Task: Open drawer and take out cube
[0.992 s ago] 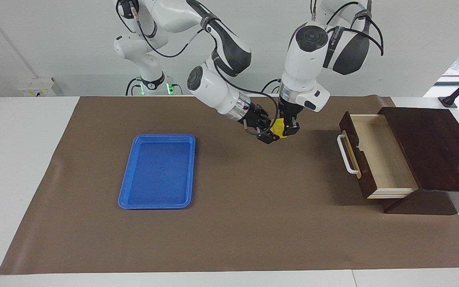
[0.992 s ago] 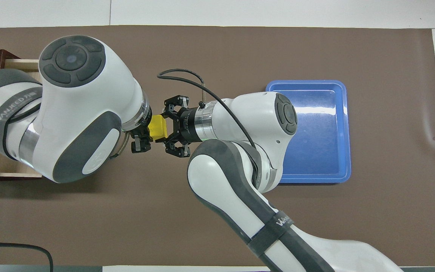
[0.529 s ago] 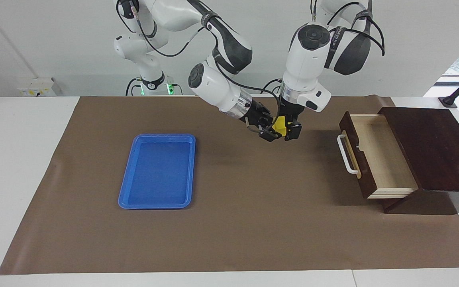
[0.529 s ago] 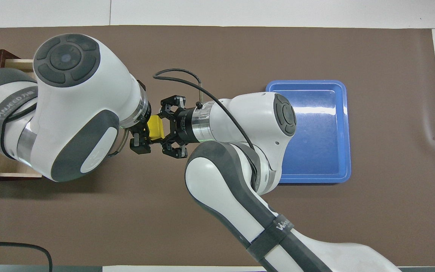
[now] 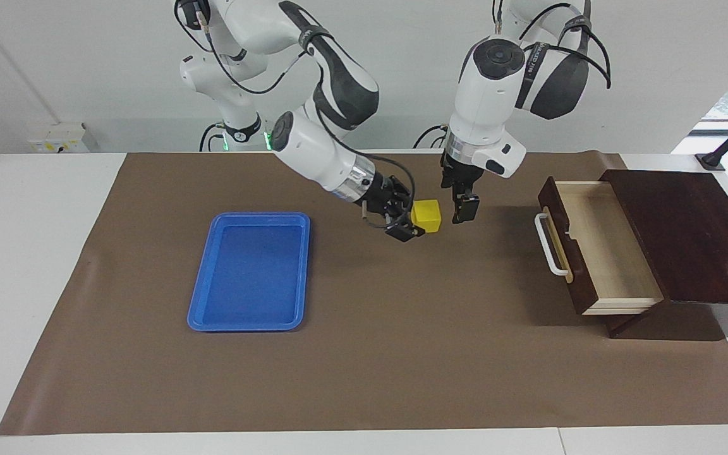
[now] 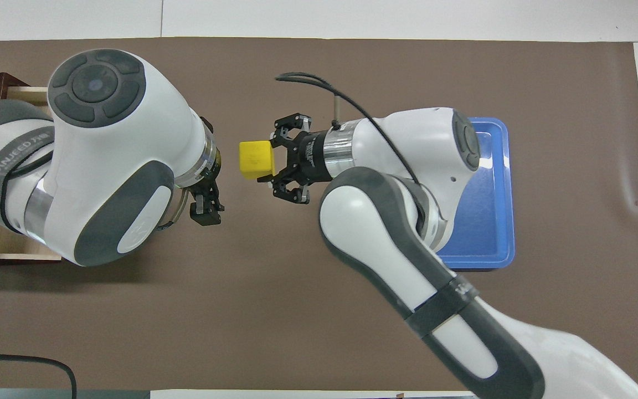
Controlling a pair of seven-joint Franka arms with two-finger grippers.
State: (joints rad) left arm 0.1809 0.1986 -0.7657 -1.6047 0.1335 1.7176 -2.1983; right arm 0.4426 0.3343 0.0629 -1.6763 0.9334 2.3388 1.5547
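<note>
My right gripper grips the small yellow solid cube above the brown bench mat. The blue plastic tray lies at nine o'clock in the facing view. My left gripper stands wide, empty, beside the cube; the dark wooden drawer is open.

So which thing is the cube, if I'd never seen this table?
Start at the brown mat, between the blue tray and the open wooden drawer. Above its middle, two robot arms nearly meet. The cube is the small bright yellow block in the right pincer, the only yellow thing here.
</note>
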